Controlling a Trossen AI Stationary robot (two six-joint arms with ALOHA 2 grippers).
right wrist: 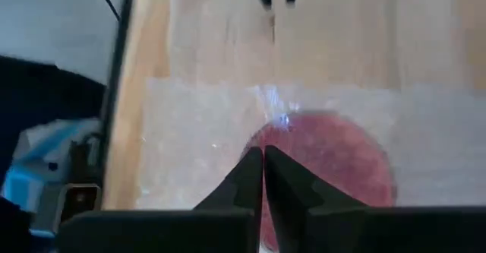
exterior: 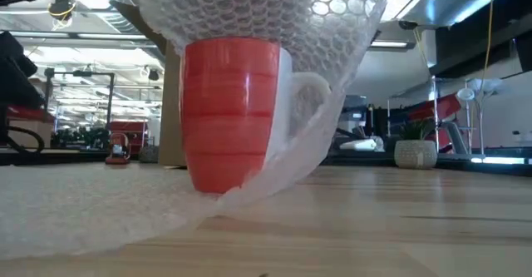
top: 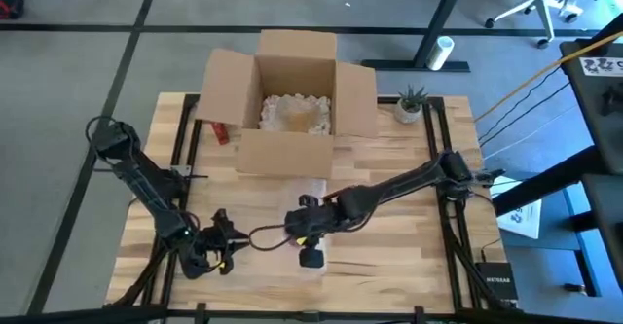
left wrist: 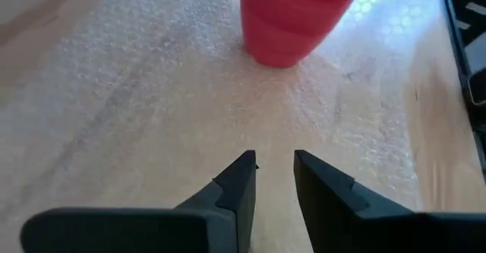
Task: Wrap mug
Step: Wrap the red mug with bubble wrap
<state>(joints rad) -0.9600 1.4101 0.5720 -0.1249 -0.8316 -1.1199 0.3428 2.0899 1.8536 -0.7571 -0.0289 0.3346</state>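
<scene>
Overhead, my left fingers (top: pixel 226 249) sit low at the near-left part of the wooden surface (top: pixel 389 266), and my right fingers (top: pixel 304 229) reach in from the right toward the middle. Just past the right fingertips and toward the near edge stands the mug (top: pixel 311 257), seen here only as a dark shape on a pale sheet of bubble wrap (top: pixel 292 262). Beyond both sets of fingers an open cardboard box (top: pixel 289 100) sits at the far side, with a small potted plant (top: pixel 410 103) to its right.

From the level of the surface, the red mug (exterior: pixel 230 115) stands upright on the bubble wrap (exterior: pixel 91 206), and the sheet rises up and over it, draping down past the white handle (exterior: pixel 304 102) on its right.

Through my left wrist, my fingers (left wrist: pixel 275 171) are parted by a narrow gap and hold nothing; the mug (left wrist: pixel 292 17) stands ahead of the tips, well apart, with bubble wrap (left wrist: pixel 152 78) spread between.

Through my right wrist, my fingers (right wrist: pixel 263 164) are pressed together, apparently pinching the bubble wrap (right wrist: pixel 197 124); the mug (right wrist: pixel 334 158) shows red through the sheet just beyond and beneath the tips.
</scene>
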